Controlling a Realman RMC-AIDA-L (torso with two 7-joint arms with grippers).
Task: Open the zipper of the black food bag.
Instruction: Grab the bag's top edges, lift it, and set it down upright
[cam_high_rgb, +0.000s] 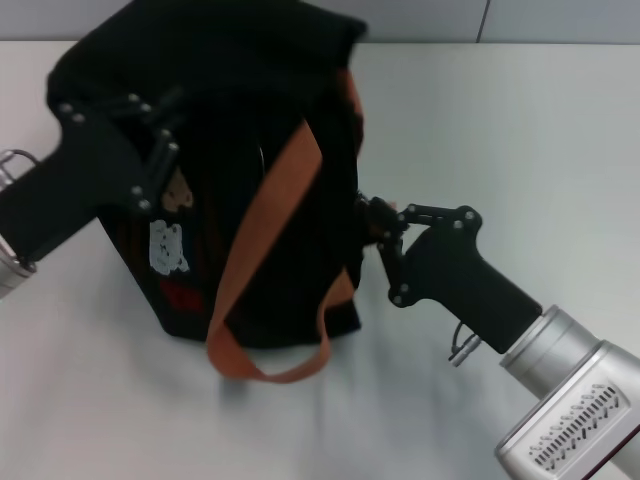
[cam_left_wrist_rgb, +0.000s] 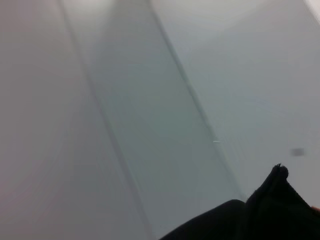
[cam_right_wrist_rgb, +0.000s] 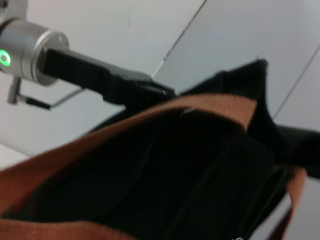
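- Black bag (cam_high_rgb: 270, 200) tipped near worktop's (cam_high_rgb: 520, 130) far left corner, orange straps (cam_high_rgb: 262, 230) draped over its front.
- Left gripper (cam_high_rgb: 160, 135) pressed against bag's left side; fingers' state cannot tell.
- Right gripper (cam_high_rgb: 378, 222) at bag's right edge, apparently pinching fabric; zipper not discernible.
- Risk: bag dragging or toppling instead of unzipping, through weak bracing.

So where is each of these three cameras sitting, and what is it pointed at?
Head view: on the robot's head, looking down at the black food bag on the table; both arms show, left end effector and right end effector at the bag's two sides.
Left wrist view: on the left arm, facing mostly bare pale surface, with only a bag corner; no body visible.
Right wrist view: on the right arm, close on the bag, with the left arm beyond.
All three share the bag.
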